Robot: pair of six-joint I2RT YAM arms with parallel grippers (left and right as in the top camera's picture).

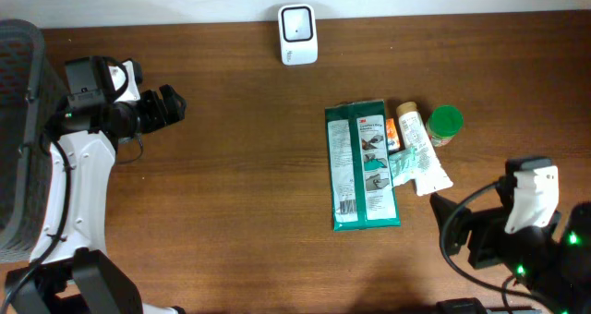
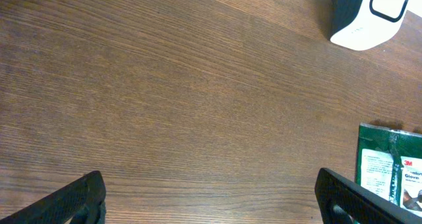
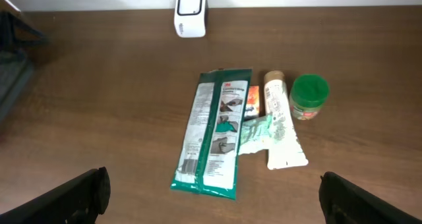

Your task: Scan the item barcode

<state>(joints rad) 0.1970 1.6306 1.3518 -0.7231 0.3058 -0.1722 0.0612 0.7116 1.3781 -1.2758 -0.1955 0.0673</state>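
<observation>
The item, a flat green and white glove package [image 1: 363, 166], lies label up right of the table's middle, and a barcode [image 3: 190, 165] shows at its near end. Its corner shows in the left wrist view [image 2: 390, 163]. The white scanner [image 1: 297, 34] stands at the far edge; it also appears in the wrist views [image 2: 366, 16] [image 3: 190, 12]. My left gripper [image 1: 173, 105] hovers open at the far left over bare wood [image 2: 211, 199]. My right gripper [image 1: 451, 223] is open at the front right, short of the package [image 3: 214, 135], holding nothing [image 3: 214, 197].
A white tube [image 1: 420, 152], a small orange item [image 1: 392, 134] and a green-lidded jar [image 1: 444, 125] lie just right of the package. A dark mesh basket [image 1: 18, 120] stands at the table's left edge.
</observation>
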